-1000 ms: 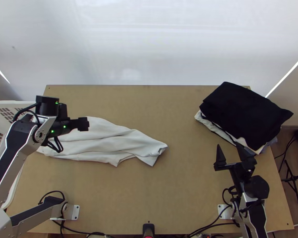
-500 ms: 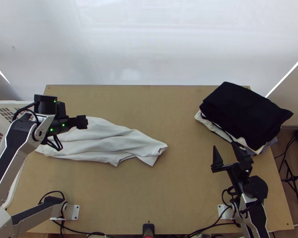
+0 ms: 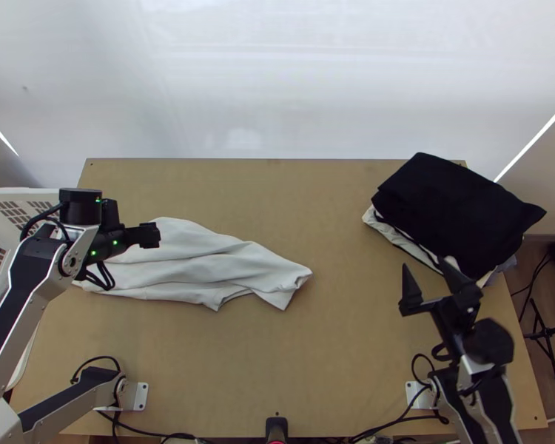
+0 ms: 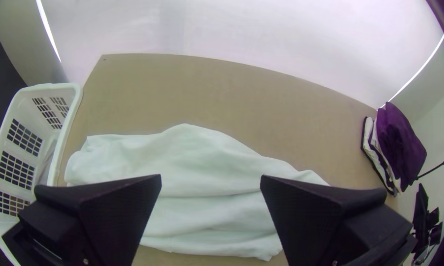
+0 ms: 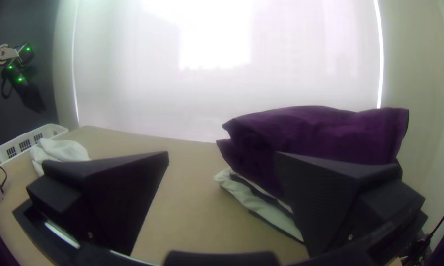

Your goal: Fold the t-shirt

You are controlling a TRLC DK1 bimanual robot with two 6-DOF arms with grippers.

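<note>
Both the left gripper [image 3: 151, 235] and right gripper [image 3: 425, 264] have shifted slightly, fingers apart and empty. Below the left lies the bunched white shirt [image 3: 203, 255]; beyond the right, folded clothes [image 3: 459, 211], probably stacked aside for folding room.

Bright light glares through the white backdrop [image 5: 214, 44].
</note>
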